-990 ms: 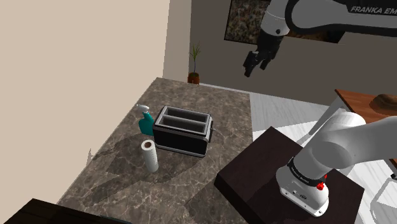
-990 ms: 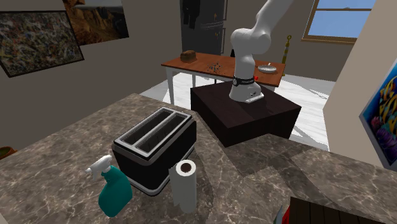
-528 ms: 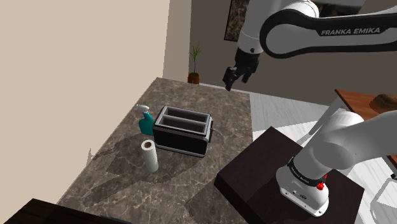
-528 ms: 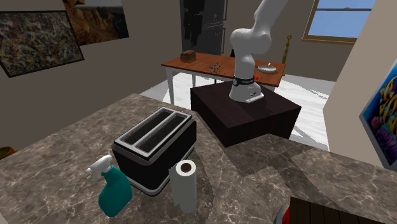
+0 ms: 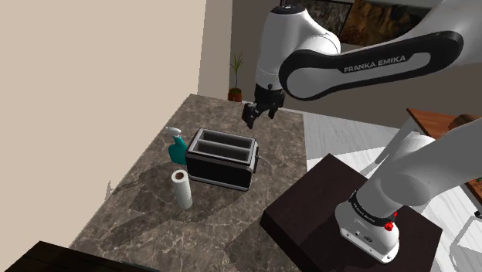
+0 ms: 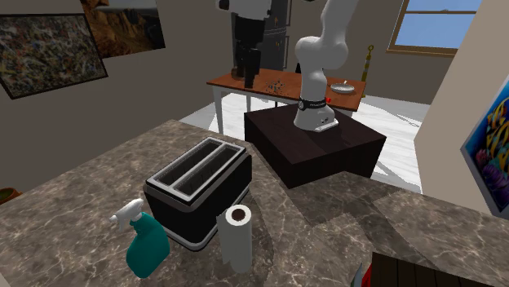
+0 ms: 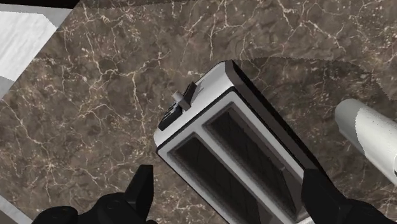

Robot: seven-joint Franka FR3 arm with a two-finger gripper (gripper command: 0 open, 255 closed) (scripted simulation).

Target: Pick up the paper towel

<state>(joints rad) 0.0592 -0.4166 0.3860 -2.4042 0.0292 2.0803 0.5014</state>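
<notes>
While gripper (image 5: 255, 114) hangs wide open & empty, high above toaster (image 5: 220, 158), paper towel (image 5: 182, 190) stands upright by toaster's near left corner; risk: descent clips toaster; off-centre approach prob. topples the tall towel.

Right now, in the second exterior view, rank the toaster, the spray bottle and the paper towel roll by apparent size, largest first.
1. The toaster, clearly the largest.
2-3. The teal spray bottle and the white paper towel roll look about equally tall. The bottle seems slightly wider, but it is too close to rank firmly.
</notes>
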